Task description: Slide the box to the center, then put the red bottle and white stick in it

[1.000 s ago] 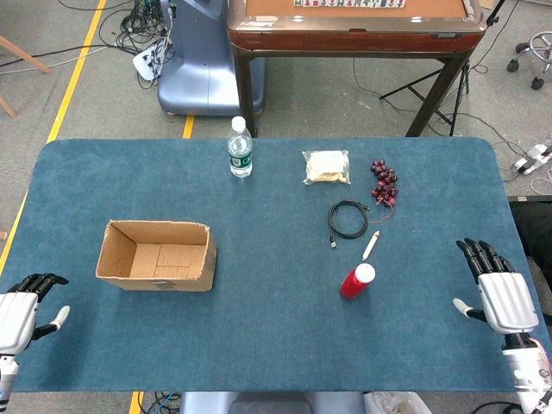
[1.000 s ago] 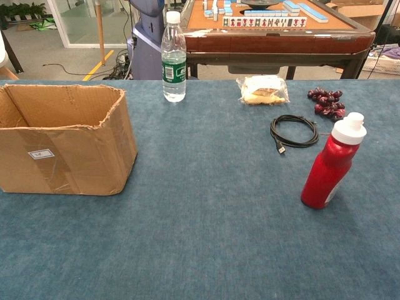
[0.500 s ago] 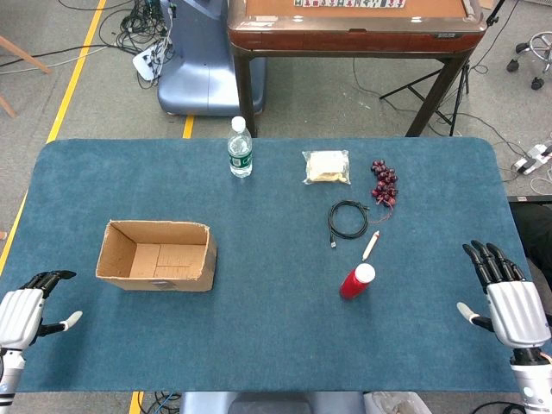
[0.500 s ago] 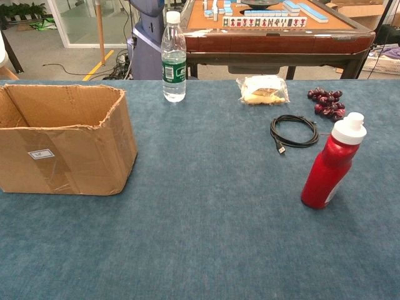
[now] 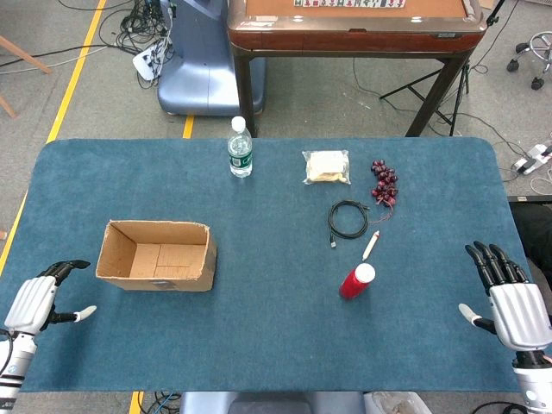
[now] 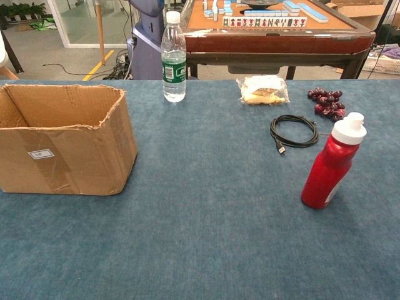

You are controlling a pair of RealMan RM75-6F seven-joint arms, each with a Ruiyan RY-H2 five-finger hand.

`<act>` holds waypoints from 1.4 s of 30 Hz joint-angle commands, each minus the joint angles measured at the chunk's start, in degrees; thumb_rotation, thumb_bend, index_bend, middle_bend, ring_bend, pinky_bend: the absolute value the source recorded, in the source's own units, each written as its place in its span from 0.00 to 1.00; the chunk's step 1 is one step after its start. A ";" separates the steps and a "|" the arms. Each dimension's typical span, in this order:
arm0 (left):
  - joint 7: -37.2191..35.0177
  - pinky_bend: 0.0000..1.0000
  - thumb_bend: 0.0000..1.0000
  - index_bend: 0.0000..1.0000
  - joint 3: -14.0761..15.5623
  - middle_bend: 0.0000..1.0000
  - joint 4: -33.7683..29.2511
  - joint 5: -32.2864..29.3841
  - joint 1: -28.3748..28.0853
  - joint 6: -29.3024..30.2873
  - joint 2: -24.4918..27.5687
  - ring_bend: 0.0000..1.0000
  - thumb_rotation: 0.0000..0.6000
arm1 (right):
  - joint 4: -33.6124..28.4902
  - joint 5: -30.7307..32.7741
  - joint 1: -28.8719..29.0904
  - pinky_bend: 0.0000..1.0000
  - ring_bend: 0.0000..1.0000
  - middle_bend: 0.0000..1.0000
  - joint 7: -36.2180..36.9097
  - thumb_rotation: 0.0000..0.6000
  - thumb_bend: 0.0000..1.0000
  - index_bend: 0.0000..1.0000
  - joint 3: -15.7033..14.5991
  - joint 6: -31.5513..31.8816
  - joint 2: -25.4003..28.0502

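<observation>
An open cardboard box (image 5: 156,255) (image 6: 62,139) sits on the left half of the blue table, empty inside. The red bottle (image 5: 356,281) (image 6: 332,162) with a white cap stands upright right of centre. A thin white stick (image 5: 371,245) lies just behind the bottle; the chest view does not show it. My left hand (image 5: 39,297) hovers at the table's left front edge, left of the box, fingers spread and empty. At the right edge my right hand (image 5: 511,299) is held palm down with fingers apart, far from the bottle. Neither hand shows in the chest view.
A clear water bottle (image 5: 241,147) (image 6: 174,56) stands at the back. A bagged snack (image 5: 327,166) (image 6: 263,89), dark grapes (image 5: 385,182) (image 6: 326,102) and a coiled black cable (image 5: 348,218) (image 6: 294,130) lie behind the red bottle. A mahjong table (image 5: 355,26) stands beyond.
My left hand has moved right and forward, closer to the box, with its fingers spreading. My right hand has drifted slightly toward the near edge. Box, bottle and stick have not moved.
</observation>
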 commanded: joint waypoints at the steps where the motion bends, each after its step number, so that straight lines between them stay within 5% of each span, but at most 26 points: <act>1: 0.77 0.28 0.00 0.26 -0.21 0.27 -0.20 -1.10 -1.01 -1.77 0.02 0.21 1.00 | -0.03 -0.11 -0.08 0.25 0.07 0.10 -0.03 1.00 0.00 0.10 -0.02 0.09 0.01; 42: 14.94 0.26 0.00 0.26 1.21 0.27 -8.11 0.28 -8.18 -8.18 -3.66 0.21 1.00 | -0.18 -1.15 -0.77 0.25 0.07 0.10 0.31 1.00 0.00 0.10 -0.08 0.62 0.34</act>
